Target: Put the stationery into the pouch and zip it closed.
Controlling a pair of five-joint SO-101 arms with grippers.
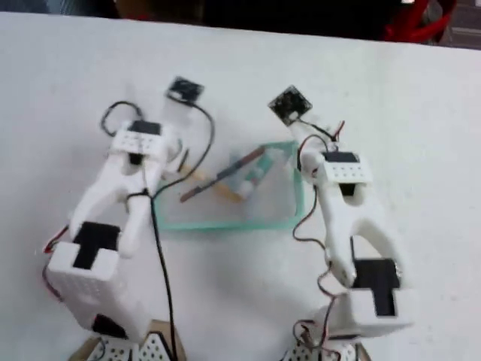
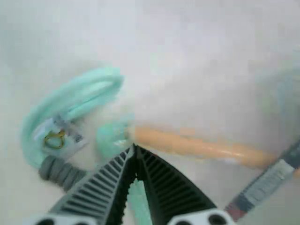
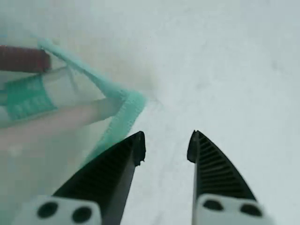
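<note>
Mint-trimmed pouch (image 1: 225,223) lies between the arms with pens (image 1: 242,168) inside, left gripper (image 2: 136,152) jaws together at its strap end, probably steadying it, right gripper (image 3: 166,143) jaws apart beside a corner.

Looks like robotics lab or maker bench. Plain white tabletop (image 1: 421,113). Two white plastic arms side by side: left arm (image 1: 113,195), right arm (image 1: 346,218). Exposed wiring: black cable (image 1: 159,248) trailing along left arm, red wire (image 1: 54,242) by its base. Bare circuit board (image 1: 186,91) at left arm's far end, second circuit board (image 1: 290,104) at right arm's. Tan wooden base piece (image 1: 159,331) at near edge. Dark room beyond far edge; red frame (image 1: 421,22) far right.
</note>
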